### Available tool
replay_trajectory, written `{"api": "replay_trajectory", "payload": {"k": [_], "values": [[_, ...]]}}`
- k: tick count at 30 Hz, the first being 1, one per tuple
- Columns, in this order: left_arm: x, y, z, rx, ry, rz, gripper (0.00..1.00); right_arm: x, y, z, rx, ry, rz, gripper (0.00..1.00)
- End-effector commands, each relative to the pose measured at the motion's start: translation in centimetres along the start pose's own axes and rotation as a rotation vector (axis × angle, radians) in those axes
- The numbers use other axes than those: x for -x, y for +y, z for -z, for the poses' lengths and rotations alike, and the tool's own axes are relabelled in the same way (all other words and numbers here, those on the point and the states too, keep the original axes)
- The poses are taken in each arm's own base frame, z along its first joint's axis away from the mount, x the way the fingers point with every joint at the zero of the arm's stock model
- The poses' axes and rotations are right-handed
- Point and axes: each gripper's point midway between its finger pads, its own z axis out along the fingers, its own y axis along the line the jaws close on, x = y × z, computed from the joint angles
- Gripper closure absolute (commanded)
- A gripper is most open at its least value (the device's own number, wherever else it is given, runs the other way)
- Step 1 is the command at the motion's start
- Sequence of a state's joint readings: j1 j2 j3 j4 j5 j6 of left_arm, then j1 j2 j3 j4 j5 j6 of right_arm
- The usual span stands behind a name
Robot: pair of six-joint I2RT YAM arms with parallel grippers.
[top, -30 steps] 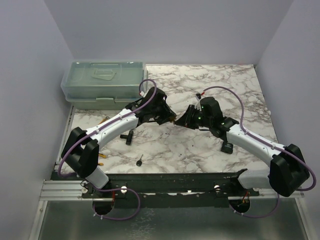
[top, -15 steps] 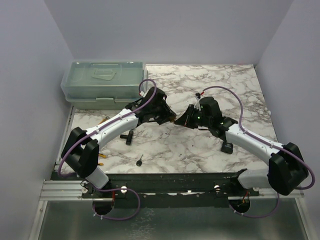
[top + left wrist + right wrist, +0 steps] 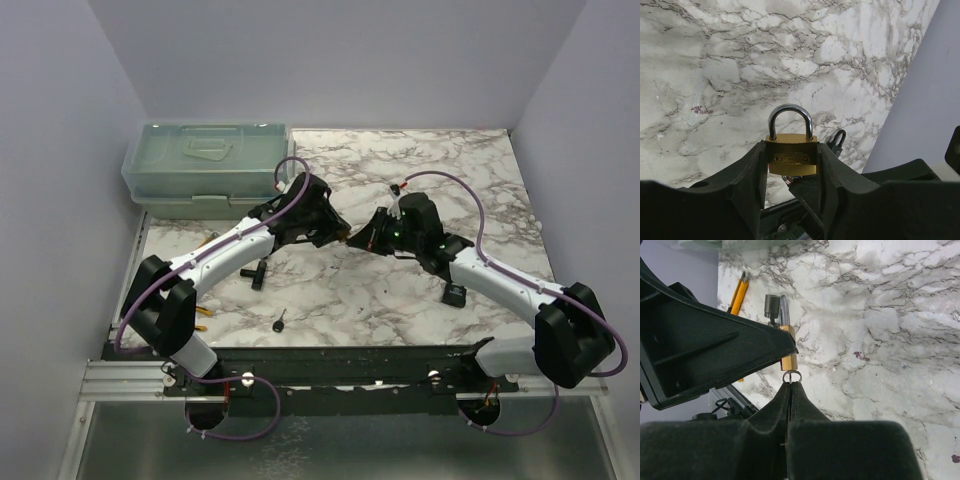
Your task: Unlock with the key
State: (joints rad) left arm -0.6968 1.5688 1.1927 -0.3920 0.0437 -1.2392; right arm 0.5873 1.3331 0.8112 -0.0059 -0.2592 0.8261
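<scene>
A brass padlock [image 3: 791,159] with a steel shackle stands upright above the marble table, clamped by its sides in my left gripper [image 3: 791,150]. In the right wrist view the padlock [image 3: 788,360] shows edge-on, with a small metal ring [image 3: 791,376] hanging at its underside. My right gripper [image 3: 790,384] is shut, its tips pinching that ring's lower edge. From above, the two grippers [image 3: 340,237] [image 3: 362,238] meet tip to tip mid-table. A tiny black-headed key [image 3: 280,322] lies on the table near the front edge, away from both grippers.
A lidded translucent green box [image 3: 205,165] stands at the back left. Under the left arm lie a black T-shaped piece [image 3: 258,272] and yellow-handled pliers [image 3: 739,292]. A small black padlock [image 3: 455,295] rests beside the right arm. Grey walls enclose the table.
My right gripper's fingers have closed fully at the padlock's underside. Both grippers have barely moved; the padlock stays in the left grip.
</scene>
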Motion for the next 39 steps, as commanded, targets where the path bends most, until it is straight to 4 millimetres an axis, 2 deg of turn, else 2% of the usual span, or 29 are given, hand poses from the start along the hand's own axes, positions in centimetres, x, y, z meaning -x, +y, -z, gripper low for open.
{"api": "replay_trajectory", "payload": {"k": [1, 6, 9, 11, 14, 18, 19, 22, 26, 29, 33, 39], "values": [[-0.9, -3.0, 2.3, -0.125, 0.034, -0.005, 1.0, 2.2, 1.6, -0.1, 0.079, -0.102, 0.067, 1.0], [-1.1, -4.0, 2.8, -0.186, 0.019, -0.041, 1.0, 2.7, 3.0, 0.2, 0.166, -0.135, 0.132, 1.0], [-1.3, -4.8, 3.4, -0.228, 0.015, -0.054, 1.0, 2.7, 4.2, 0.7, 0.244, -0.148, 0.272, 1.0], [-1.3, -5.0, 3.5, -0.238, 0.016, -0.058, 1.0, 3.1, 3.7, 0.9, 0.215, -0.178, 0.325, 1.0], [-1.4, -5.4, 3.8, -0.253, 0.014, -0.067, 1.0, 4.0, 3.2, 1.4, 0.178, -0.233, 0.306, 1.0], [-1.6, -6.0, 3.9, -0.278, 0.013, -0.082, 1.0, 3.0, 5.4, 1.6, 0.311, -0.185, 0.337, 1.0], [-1.5, -6.2, 4.1, -0.288, 0.008, -0.088, 1.0, 2.8, 5.3, 1.6, 0.312, -0.176, 0.343, 0.99], [-0.6, -6.8, 4.6, -0.307, -0.043, -0.113, 1.0, 2.6, 4.6, 2.0, 0.282, -0.184, 0.341, 0.92], [0.6, -7.0, 5.0, -0.304, -0.114, -0.138, 1.0, 2.1, 4.9, 3.1, 0.291, -0.169, 0.382, 0.77], [1.2, -6.8, 4.7, -0.29, -0.142, -0.128, 1.0, 1.5, 4.9, 3.9, 0.297, -0.148, 0.4, 0.72], [1.4, -6.9, 4.2, -0.281, -0.147, -0.108, 1.0, 0.8, 3.8, 5.0, 0.257, -0.149, 0.378, 0.66], [1.6, -7.0, 4.0, -0.287, -0.157, -0.092, 1.0, 1.2, 2.3, 6.0, 0.161, -0.19, 0.309, 0.44]]}}
